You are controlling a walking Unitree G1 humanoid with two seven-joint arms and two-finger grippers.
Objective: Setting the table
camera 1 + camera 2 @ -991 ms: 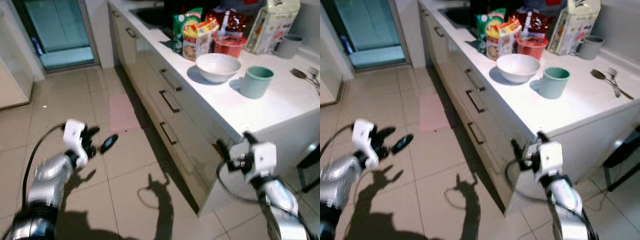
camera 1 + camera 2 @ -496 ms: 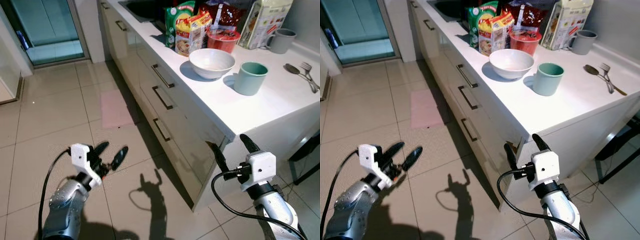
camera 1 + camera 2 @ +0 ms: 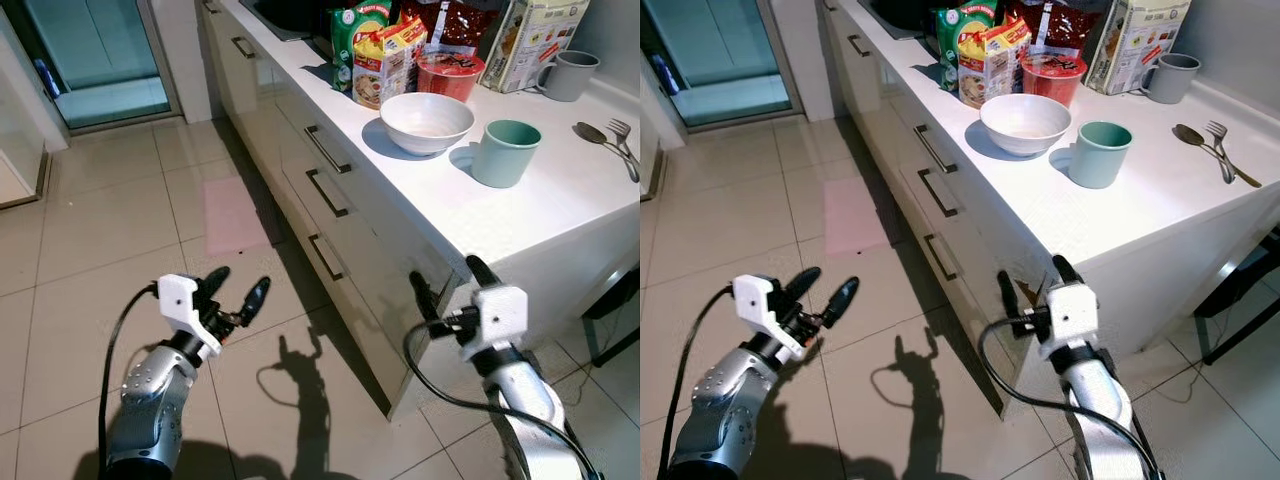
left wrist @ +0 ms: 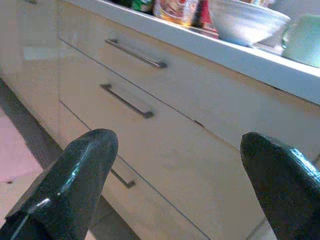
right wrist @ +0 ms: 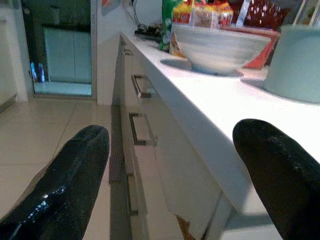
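**A:** How far along are you with setting the table?

**B:** By the look of it you have barely begun. Everything sits on the white bench, and I'll place it all from the white bowl. The green cup stands just beside the bowl, toward the bench's end. The spoon and fork lie well beyond the cup, near the wall. The red tub and the snack packets crowd behind the bowl, and a grey mug stands farther back still.

**A:** And your jaws?

**B:** Both spread wide, both empty. Your left gripper hangs over the floor tiles, well away from the bowl. Your right gripper sits low against the bench's corner, below and in front of the bowl.

**A:** What changed from half a second ago?

**B:** The right gripper has drawn in toward the bench's corner, and the left has moved across at about the same height. The bowl and cup have not shifted. Every pickup is left to do.
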